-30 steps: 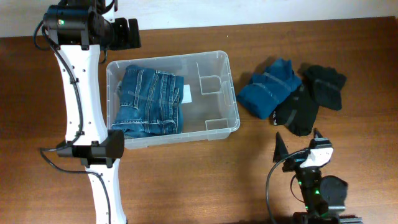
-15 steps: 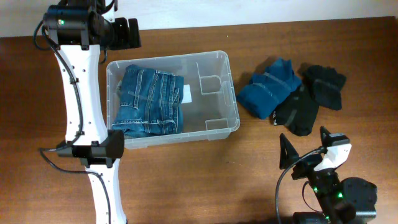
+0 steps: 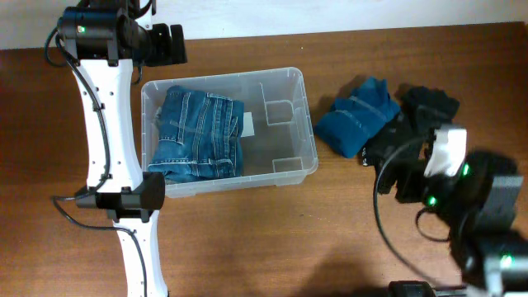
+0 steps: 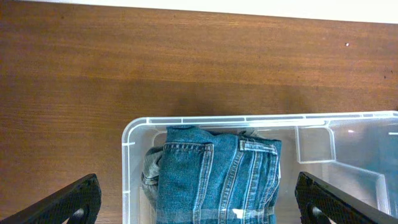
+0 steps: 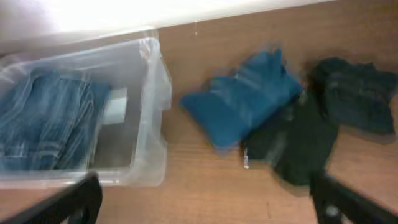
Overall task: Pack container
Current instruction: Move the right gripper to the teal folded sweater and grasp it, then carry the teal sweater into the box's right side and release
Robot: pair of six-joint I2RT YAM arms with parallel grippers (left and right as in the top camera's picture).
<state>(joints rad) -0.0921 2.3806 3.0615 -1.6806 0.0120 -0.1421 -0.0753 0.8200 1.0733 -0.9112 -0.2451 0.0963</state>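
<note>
Right of the clear rectangular plastic container (image 3: 223,76), the blurred right gripper (image 5: 208,202), jaws spread, hides part of the crumpled black cloth (image 3: 429,103). Left gripper (image 4: 205,200) hangs over the far rim, jaws spread.

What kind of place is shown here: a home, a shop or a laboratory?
Most likely a robotics laboratory or test bench: a white robot arm stands at a wooden table, where a clear container holds folded jeans and loose clothes lie beside it.

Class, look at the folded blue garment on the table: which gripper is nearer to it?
Right. The right gripper hovers close to the blue garment, by the black clothes; the left gripper is far off, past the container, at its far corner.
</note>
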